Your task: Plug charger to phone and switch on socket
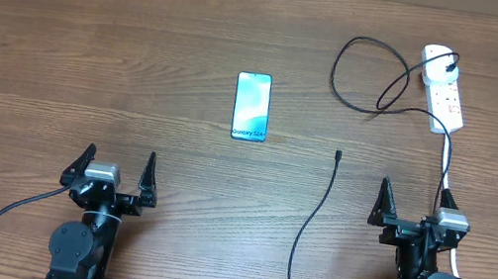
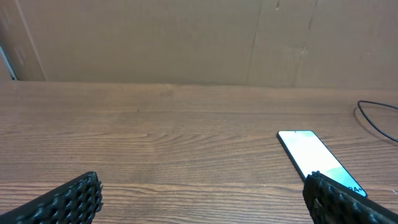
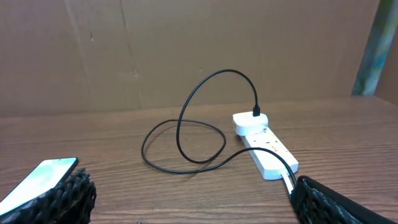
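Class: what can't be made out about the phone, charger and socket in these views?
- Phone near end: left wrist view, behind left gripper finger.
- Charger tip type: overhead, too small.
- Socket switch state: overhead, too small.

Soft, even light fills the whole table. Shadows are faint and small. The phone screen glows bright, nearly white in the wrist pictures. The overhead picture is sharp from edge to edge. In both wrist pictures the black fingers in the bottom corners look a little fuzzy.
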